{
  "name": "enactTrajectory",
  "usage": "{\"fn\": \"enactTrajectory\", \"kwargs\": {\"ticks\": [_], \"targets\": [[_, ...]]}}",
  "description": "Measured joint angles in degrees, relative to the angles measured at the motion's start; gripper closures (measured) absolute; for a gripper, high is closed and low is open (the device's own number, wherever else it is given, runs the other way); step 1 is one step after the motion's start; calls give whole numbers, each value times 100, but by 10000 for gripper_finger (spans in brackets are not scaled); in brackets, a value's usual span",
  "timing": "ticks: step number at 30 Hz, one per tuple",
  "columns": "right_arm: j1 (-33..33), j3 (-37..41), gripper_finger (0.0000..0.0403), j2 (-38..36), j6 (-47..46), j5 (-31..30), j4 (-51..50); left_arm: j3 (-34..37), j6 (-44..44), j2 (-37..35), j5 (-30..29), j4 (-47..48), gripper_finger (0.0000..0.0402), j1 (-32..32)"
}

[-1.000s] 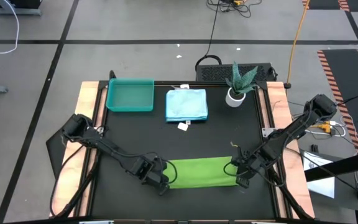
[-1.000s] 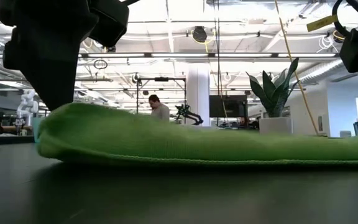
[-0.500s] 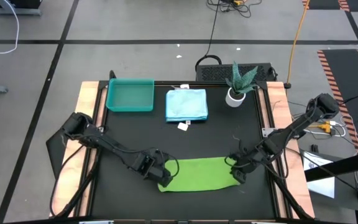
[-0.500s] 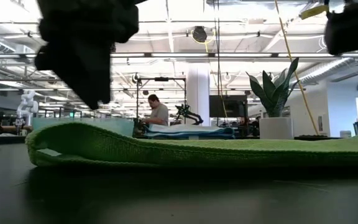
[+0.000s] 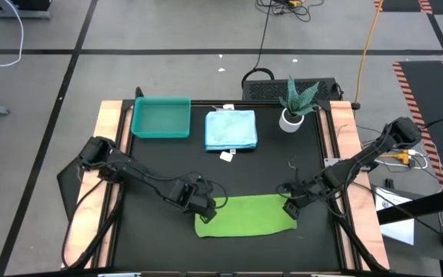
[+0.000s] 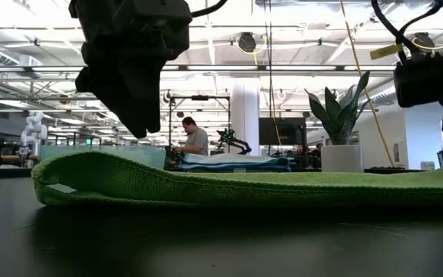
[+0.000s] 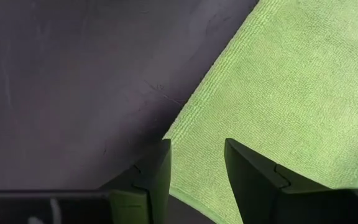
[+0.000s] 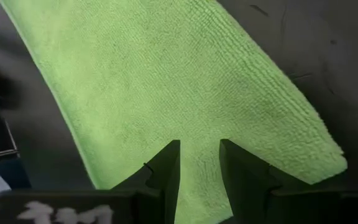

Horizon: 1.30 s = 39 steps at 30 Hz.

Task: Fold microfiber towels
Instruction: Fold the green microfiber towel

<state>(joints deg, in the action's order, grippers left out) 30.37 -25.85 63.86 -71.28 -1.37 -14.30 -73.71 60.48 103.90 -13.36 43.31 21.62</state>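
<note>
no legible text; no readable labels

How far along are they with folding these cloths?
One pale blue towel already lies folded by the teal tray. The green towel lies folded in half; the left tool and right tool hang open over its ends, holding nothing. It probably needs another fold.

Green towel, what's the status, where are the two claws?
Left gripper open, empty, above green towel's left end. Right gripper open, empty, above its right end. Towel folded, flat on table. Nothing in the way.
</note>
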Motion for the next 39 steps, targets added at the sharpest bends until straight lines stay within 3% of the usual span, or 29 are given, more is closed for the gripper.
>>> {"fn": "enactTrajectory", "kwargs": {"ticks": [6, 13, 20, 39], "targets": [[-64, 86, 300, 0, 2, -6, 37, 4, -64, 261, -67, -28, 250, 27], [-350, 88, 300, 0, 226, -6, 108, 4, -395, 683, 378, 17, 250, 64], [-622, 90, 300, 0, 611, -6, 76, 1, -634, 828, 434, 54, 250, -16], [-1837, 422, 301, -7, 1707, 20, 81, 2, -1668, 821, 38, 370, 250, -1035]]}}
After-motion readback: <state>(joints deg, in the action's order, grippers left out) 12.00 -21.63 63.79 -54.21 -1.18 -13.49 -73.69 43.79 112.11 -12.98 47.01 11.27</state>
